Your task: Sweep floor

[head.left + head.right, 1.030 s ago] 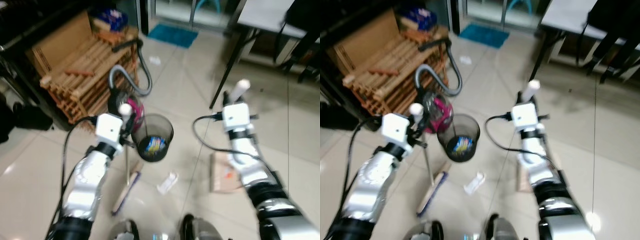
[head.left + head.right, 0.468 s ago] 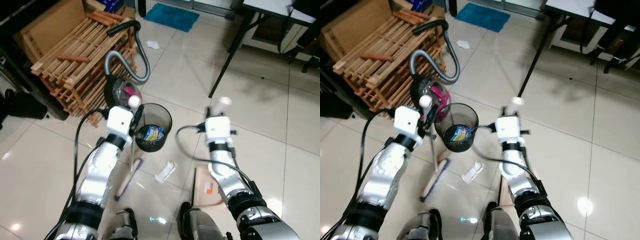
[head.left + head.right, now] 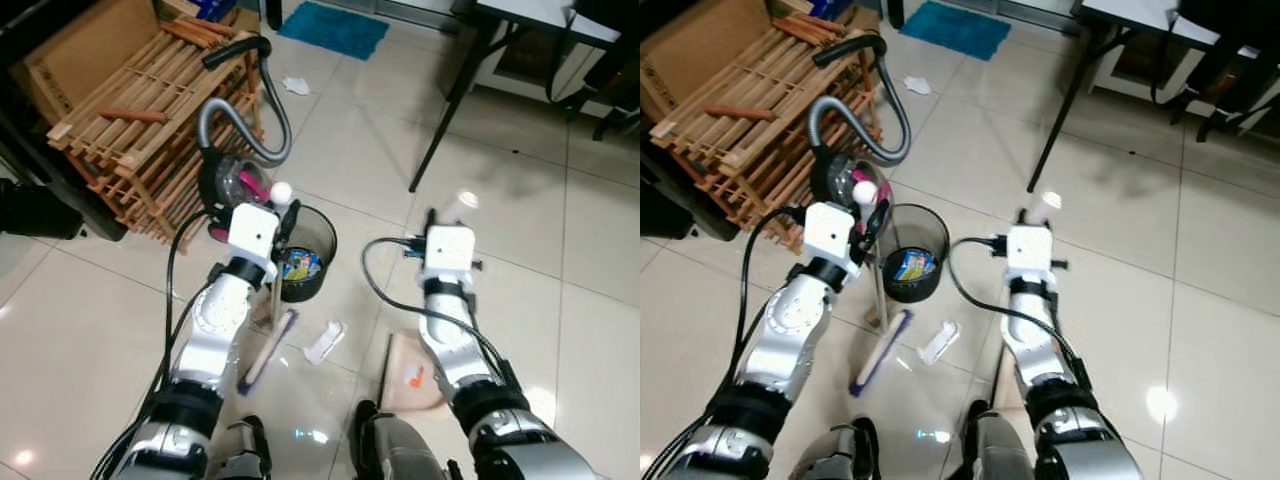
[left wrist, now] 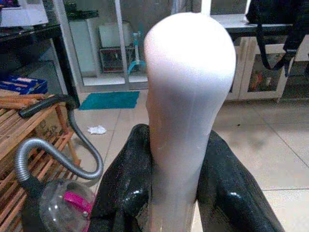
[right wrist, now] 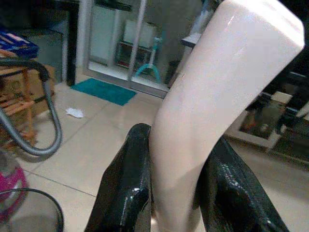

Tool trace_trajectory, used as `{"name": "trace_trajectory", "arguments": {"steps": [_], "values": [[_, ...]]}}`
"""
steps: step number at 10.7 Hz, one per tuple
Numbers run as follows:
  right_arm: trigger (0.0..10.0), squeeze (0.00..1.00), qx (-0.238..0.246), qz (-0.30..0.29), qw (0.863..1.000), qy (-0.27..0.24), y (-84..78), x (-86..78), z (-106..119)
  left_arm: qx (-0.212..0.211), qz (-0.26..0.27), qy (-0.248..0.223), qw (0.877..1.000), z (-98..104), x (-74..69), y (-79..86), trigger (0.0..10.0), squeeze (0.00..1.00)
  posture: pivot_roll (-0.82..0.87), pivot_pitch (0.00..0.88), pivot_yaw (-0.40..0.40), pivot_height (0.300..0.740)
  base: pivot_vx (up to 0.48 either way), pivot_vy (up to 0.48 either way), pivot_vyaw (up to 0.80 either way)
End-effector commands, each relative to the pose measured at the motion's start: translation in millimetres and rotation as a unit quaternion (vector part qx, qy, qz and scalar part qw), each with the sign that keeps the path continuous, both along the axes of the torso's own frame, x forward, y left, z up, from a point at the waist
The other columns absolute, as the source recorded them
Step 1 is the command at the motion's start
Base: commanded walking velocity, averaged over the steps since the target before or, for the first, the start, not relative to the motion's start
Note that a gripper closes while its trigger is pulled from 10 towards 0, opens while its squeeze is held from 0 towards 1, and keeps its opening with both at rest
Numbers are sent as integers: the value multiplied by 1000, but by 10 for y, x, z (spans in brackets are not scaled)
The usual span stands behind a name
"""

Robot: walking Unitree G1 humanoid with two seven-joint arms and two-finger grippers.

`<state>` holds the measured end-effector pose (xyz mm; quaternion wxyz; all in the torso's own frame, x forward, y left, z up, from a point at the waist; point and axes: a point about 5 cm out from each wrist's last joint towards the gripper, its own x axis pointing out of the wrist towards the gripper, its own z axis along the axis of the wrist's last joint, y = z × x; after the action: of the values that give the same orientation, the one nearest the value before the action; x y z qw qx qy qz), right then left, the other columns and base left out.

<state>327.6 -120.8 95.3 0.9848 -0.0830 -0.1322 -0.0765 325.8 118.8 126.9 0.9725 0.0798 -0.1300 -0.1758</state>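
Note:
My left gripper (image 3: pixel 276 212) is shut on the white knob-ended handle of the broom (image 4: pixel 186 96), which stands nearly upright. The broom's head (image 3: pixel 268 349) rests on the tiles beside the black mesh bin (image 3: pixel 316 236). My right gripper (image 3: pixel 449 216) is shut on the cream handle of the dustpan (image 5: pixel 212 92). The tan dustpan (image 3: pixel 410 373) lies on the floor by my right foot. A white wrapper (image 3: pixel 323 343) lies on the tiles between the broom head and the dustpan. A crumpled paper (image 3: pixel 297 86) lies farther off near the blue mat (image 3: pixel 335 29).
The bin holds a coloured snack packet (image 3: pixel 298 266). A pink vacuum cleaner (image 3: pixel 237 182) with a grey hose stands by wooden racks (image 3: pixel 130 110) on the left. A black table leg (image 3: pixel 447 110) slants down at the right. Open tiles lie ahead and to the right.
The camera has tilted down and steadied, so the whole scene has shifted. Both grippers keep their hold on the handles. The broom head sits a little nearer the wrapper.

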Motion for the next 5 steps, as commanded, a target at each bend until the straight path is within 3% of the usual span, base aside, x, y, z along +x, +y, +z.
{"name": "trace_trajectory", "arguments": {"steps": [1, 3, 5], "values": [[10000, 0, 44, 6, 999, -21, 90, 13, 85, 2, -7, -10, 1000, 9, -9, -16, 10000, 0, -19, 295, -13, 740, 0, 0, 0], [10000, 0, -16, 55, 997, -56, 65, 99, 261, 5, -3, -12, 1000, 6, 2, 41, 10000, 0, -16, 290, -15, 740, 0, 0, 0], [10000, 0, -38, 85, 993, -68, 68, 115, 308, 7, -2, -13, 1000, -3, 4, 53, 10000, 0, -15, 287, -17, 740, 0, 0, 0]]}}
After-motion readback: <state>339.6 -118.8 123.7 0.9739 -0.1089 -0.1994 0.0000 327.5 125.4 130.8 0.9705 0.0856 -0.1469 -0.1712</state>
